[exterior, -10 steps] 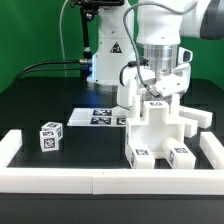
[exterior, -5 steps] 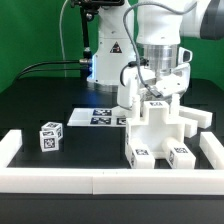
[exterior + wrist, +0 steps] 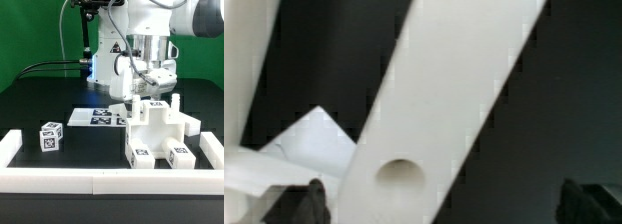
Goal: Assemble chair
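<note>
The white chair assembly [image 3: 158, 128] stands at the exterior view's right, against the white rail. It carries marker tags low on its front and one on top. My gripper [image 3: 150, 88] hangs low behind it, slightly toward the exterior view's left. In the wrist view the gripper [image 3: 445, 205] is open. Its dark fingertips [image 3: 295, 204] stand wide apart, and a long white chair part with a round hole [image 3: 397, 172] lies below, between them. Nothing is held. Two small white cubes with tags [image 3: 50, 136] sit together at the exterior view's left.
A white rail [image 3: 100, 179] runs along the front of the black table and turns back at both ends. The marker board [image 3: 98, 117] lies flat behind the cubes, left of the assembly. The arm's base and cables stand at the back.
My gripper has risen slightly behind the chair assembly and shifted toward the exterior view's left. The assembly and the cubes have stayed put.
</note>
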{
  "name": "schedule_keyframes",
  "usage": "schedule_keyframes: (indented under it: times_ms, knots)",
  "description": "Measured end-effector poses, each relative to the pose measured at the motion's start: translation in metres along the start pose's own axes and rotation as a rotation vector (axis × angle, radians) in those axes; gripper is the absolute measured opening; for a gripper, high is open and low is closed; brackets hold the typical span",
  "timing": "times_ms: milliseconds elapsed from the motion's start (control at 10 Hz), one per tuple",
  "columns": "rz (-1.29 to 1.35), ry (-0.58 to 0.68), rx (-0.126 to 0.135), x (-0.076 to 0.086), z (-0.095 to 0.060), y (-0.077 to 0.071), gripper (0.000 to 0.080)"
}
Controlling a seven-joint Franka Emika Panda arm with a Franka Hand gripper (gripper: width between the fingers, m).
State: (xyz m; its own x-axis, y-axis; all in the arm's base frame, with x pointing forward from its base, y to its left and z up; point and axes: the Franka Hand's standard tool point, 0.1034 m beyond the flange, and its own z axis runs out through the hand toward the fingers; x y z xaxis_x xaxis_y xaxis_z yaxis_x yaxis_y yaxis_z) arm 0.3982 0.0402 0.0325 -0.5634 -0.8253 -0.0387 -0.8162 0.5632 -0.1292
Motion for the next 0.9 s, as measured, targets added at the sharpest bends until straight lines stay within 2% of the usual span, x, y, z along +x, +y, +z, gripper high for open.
schedule_keyframes:
  times_ms: [200,500,700,900]
  knots:
    - [-0.099,0.002,0.003,0.003,0.003,-0.009,0.0649]
    - [-0.123,0.007,0.014,0.007,0.002,-0.013,0.0649]
    - [-0.176,-0.035,0.044,0.003,-0.015,-0.022,0.0649]
    - [-0.434,-0.075,0.064,-0.009,-0.031,-0.026,0.0649]
